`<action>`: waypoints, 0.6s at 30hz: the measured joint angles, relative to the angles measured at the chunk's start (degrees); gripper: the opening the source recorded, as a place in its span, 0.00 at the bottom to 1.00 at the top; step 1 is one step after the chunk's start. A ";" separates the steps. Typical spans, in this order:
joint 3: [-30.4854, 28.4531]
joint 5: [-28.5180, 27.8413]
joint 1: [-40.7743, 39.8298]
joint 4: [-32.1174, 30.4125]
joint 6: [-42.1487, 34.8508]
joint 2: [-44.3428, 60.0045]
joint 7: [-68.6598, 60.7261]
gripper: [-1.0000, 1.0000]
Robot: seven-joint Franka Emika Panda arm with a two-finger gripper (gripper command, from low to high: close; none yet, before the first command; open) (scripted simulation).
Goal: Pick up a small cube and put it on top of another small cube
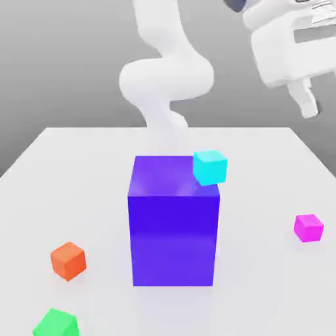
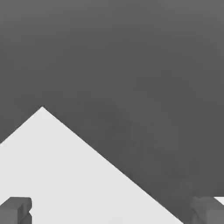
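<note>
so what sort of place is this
Most likely a simulated robotics workspace: a plain white table against a featureless grey backdrop, a white robot arm, and flat-coloured blocks such as the large blue-purple block.

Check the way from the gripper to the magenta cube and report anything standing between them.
Nothing visible stands between the open gripper and the magenta cube. The big blue-purple block stands toward the exterior view's left of that cube, apparently clear of the approach.
</note>
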 joint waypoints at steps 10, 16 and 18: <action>5.55 1.69 9.05 -5.08 6.61 11.97 -10.35 0.50; 9.06 -2.44 14.27 -8.38 11.20 18.72 -12.90 0.50; 9.63 -5.20 16.02 -9.52 12.78 20.87 -12.75 0.50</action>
